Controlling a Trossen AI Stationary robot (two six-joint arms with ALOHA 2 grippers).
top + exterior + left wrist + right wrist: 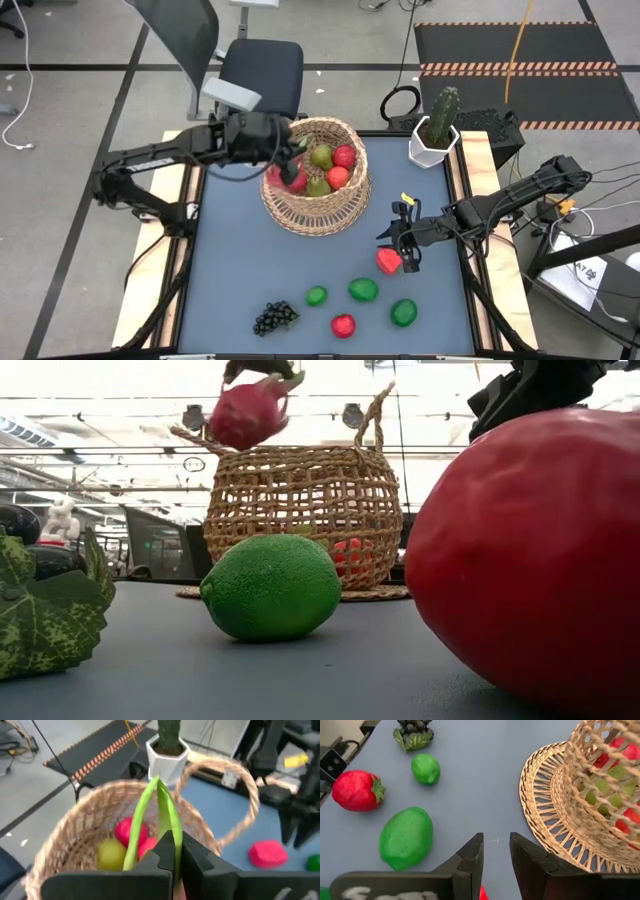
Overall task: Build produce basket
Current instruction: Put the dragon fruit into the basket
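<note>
Over the basket: the left gripper (pixel 285 152) hangs above the rim of the woven basket (pixel 312 215), clenched on a green leaf of a pink dragon fruit (pixel 247 412), so the fruit dangles clear of the rim, ready to drop in.
Basket: sits at the far middle of the counter (pixel 235 270); apples and pears already lie inside.
Right gripper: raised over the right side of the counter (pixel 403 243), well above a red fruit (pixel 388 261); its fingers (pixel 470 857) stand slightly apart with nothing between them, probably lined up for the next pick.
Loose produce: limes (pixel 316 296), a strawberry (pixel 343 325) and a grape bunch (pixel 275 318) wait at the near edge.
Bystander: a potted cactus (pixel 437 125) at the far right, apart from the work.
</note>
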